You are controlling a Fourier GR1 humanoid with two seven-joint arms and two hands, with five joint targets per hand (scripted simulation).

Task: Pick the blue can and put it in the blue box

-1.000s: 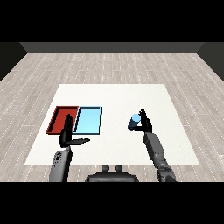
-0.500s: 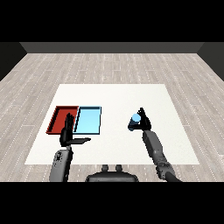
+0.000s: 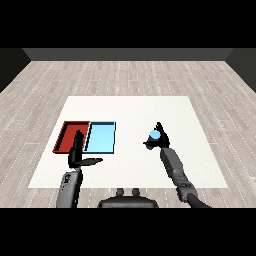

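At the far left of the group of things on the white table [image 3: 130, 107] lies the red tray [image 3: 65, 137], and touching its right side lies the light blue tray [image 3: 101, 138], the box your can must end up in. Your left hand [image 3: 78, 156] stands just near of the two trays, fingers straight and pointing up, thumb stretched out to the right, holding nothing; its fingertips overlap the right part of the red tray's floor in this view. Keep it where it is or draw it back, since by my judgement it sits close to the path into the blue tray. Further right, well apart from the trays, your right hand [image 3: 159, 140] is closing on the blue can [image 3: 154, 135], which seems to be still standing on the table, though that is hard to confirm from this angle. The step in hand looks like the grasp: close your right hand on the can, lift it, then move it leftward across the open table, keep it upright, bring it over the middle of the light blue tray rather than its rim, lower it until it rests on the tray floor, and only then uncurl the fingers. The can itself shows as a small, rounded, pale blue shape, mostly hidden by the dark fingers, with its top visible; no label can be made out.
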